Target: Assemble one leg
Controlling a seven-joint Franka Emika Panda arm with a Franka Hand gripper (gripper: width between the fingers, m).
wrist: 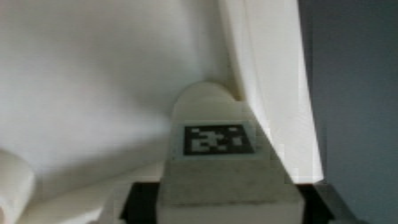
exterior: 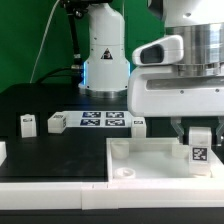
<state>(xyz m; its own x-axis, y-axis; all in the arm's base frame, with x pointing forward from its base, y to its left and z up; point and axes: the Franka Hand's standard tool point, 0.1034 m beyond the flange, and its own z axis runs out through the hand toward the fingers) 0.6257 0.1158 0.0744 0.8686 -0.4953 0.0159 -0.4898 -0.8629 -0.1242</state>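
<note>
My gripper (exterior: 198, 140) is shut on a leg (exterior: 199, 153), a small white block with a black-and-white tag facing the camera. I hold it upright inside the large white tray-like piece (exterior: 140, 150), at its corner on the exterior view's right. In the wrist view the leg (wrist: 217, 140) sits between my black finger pads (wrist: 150, 205), its far end at a rounded corner socket (wrist: 206, 97) beside the tray's wall (wrist: 267, 70). I cannot tell whether the leg is seated in the socket.
Three more legs lie on the black table: two (exterior: 27, 123) (exterior: 57, 122) on the exterior view's left and one (exterior: 138, 122) beside the marker board (exterior: 102, 120). A white robot base (exterior: 103, 50) stands at the back.
</note>
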